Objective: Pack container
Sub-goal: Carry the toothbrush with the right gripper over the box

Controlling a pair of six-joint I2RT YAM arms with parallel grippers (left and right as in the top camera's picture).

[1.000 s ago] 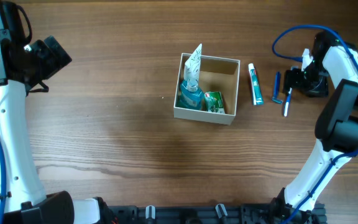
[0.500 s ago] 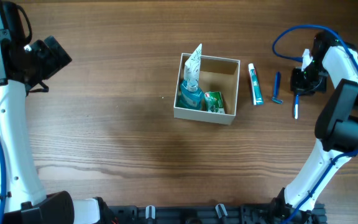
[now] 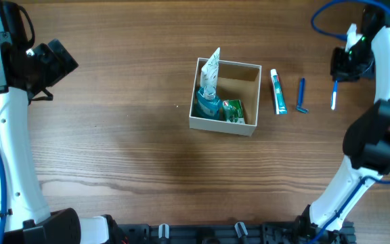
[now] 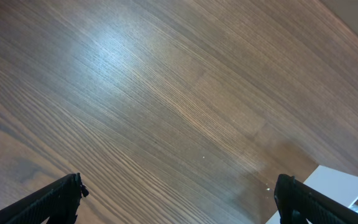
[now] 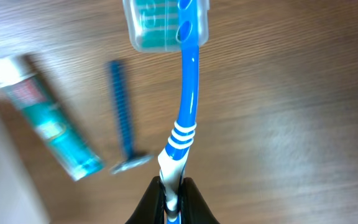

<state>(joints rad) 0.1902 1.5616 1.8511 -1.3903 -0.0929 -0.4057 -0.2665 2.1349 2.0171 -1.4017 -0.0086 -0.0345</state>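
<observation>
Wood-grain table (image 3: 114, 102), white container (image 3: 222, 127), right gripper (image 5: 174, 186) pinching toothbrush (image 5: 189, 81), left gripper (image 4: 178, 183) spread

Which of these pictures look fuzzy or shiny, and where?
Right wrist view: the toothbrush is the sharpest thing, while the toothpaste tube and razor behind it are blurred. Left wrist view: a pale glare patch on the wooden table. Overhead view: evenly lit and crisp around the container.

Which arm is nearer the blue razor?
Right. The right arm, jaws shut on a toothbrush, is just beside the razor, away from the box; the left arm is far across the table.
</observation>
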